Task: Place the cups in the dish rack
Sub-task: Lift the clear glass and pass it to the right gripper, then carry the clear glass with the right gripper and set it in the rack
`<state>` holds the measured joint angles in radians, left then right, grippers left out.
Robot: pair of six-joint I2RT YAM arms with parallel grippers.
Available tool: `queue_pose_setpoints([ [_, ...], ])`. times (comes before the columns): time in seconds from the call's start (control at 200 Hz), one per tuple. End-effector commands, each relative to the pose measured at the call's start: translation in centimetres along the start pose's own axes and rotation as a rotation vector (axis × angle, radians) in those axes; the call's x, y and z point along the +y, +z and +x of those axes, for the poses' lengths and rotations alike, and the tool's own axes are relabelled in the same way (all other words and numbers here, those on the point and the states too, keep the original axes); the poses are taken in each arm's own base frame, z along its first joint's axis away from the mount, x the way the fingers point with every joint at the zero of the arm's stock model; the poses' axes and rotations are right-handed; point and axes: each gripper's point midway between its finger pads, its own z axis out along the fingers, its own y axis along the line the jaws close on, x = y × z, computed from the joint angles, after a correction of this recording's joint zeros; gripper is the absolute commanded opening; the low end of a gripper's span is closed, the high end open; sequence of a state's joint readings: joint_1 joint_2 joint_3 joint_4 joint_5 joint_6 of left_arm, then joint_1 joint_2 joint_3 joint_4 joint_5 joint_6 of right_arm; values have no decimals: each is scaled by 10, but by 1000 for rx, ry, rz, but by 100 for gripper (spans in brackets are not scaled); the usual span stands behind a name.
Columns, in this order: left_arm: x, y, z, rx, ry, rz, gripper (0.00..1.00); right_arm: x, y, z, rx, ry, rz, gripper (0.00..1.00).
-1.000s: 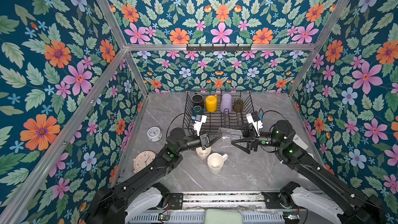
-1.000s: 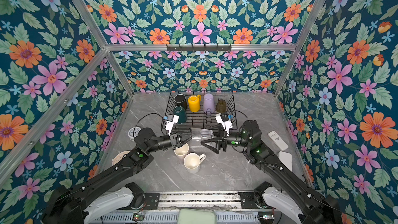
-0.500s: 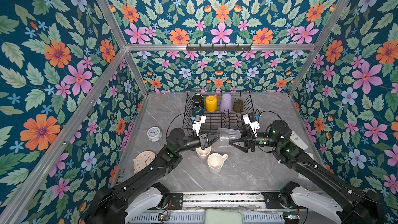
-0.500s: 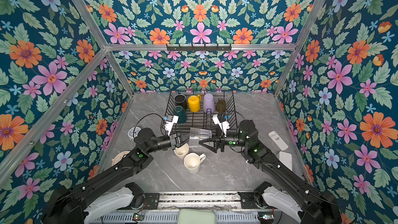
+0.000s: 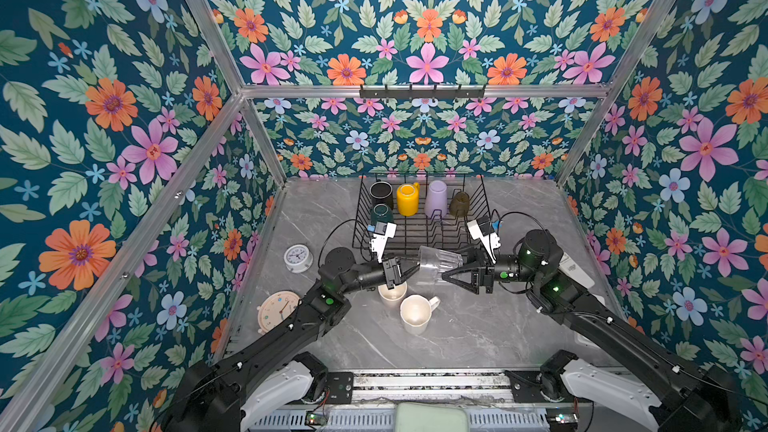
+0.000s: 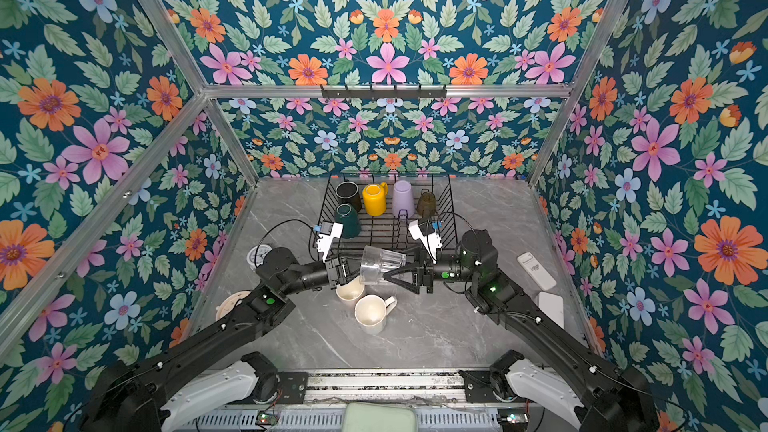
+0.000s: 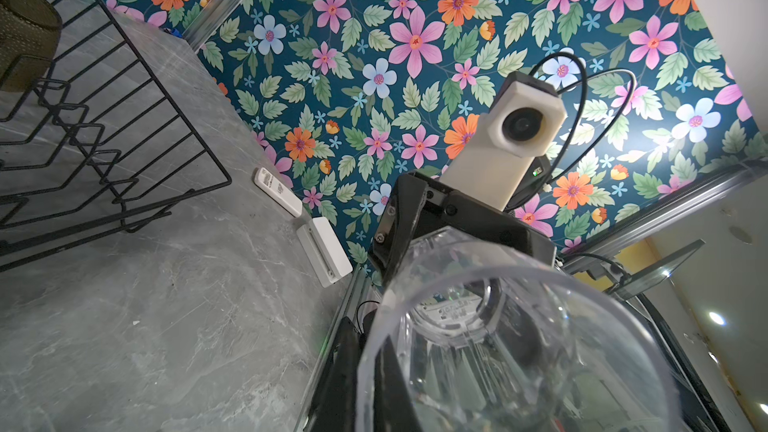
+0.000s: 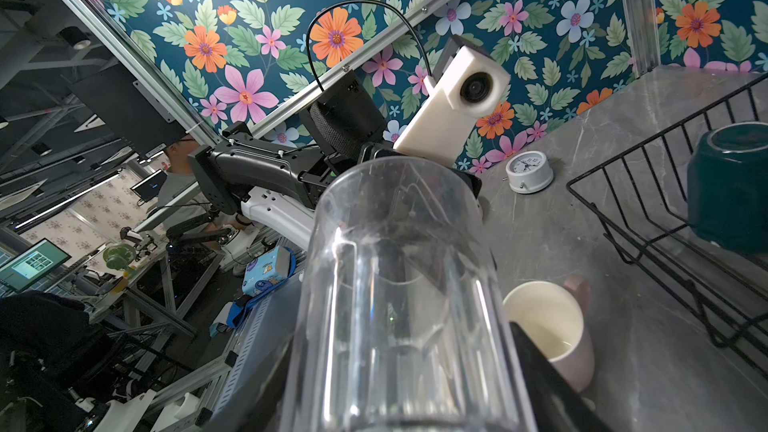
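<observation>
Amber glass (image 7: 25, 27): L wrist, not R

clear glass (image 7: 519, 347) runs off the bottom edge in both wrist views. left gripper (image 5: 409, 270) contact on its rim too small to resolve in both top views; can't tell if right gripper (image 5: 451, 264) touches it. pale pink mug (image 5: 392, 293) half hidden under left gripper. dark green mug (image 8: 731, 189) cut by right edge, amber glass (image 7: 23, 31) cut at upper left.

Top views look down, far — wrist views close, sharing clear glass (image 8: 395, 305).
</observation>
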<state>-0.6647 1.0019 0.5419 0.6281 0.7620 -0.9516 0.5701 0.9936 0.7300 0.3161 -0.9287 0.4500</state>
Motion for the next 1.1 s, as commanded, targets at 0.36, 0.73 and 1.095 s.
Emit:
queue_pose_setpoints([
  [0.36, -4, -5, -7, -31, 38, -2, 6, -29, -9, -18, -72, 97, 230, 0],
  [0.73, 6, -10, -5, -22, 54, -69, 64, -24, -25, -40, -91, 108, 348, 0],
  [1.095, 41, -51, -27, -133, 175, -441, 97, -64, -85, -54, -37, 121, 779, 0],
])
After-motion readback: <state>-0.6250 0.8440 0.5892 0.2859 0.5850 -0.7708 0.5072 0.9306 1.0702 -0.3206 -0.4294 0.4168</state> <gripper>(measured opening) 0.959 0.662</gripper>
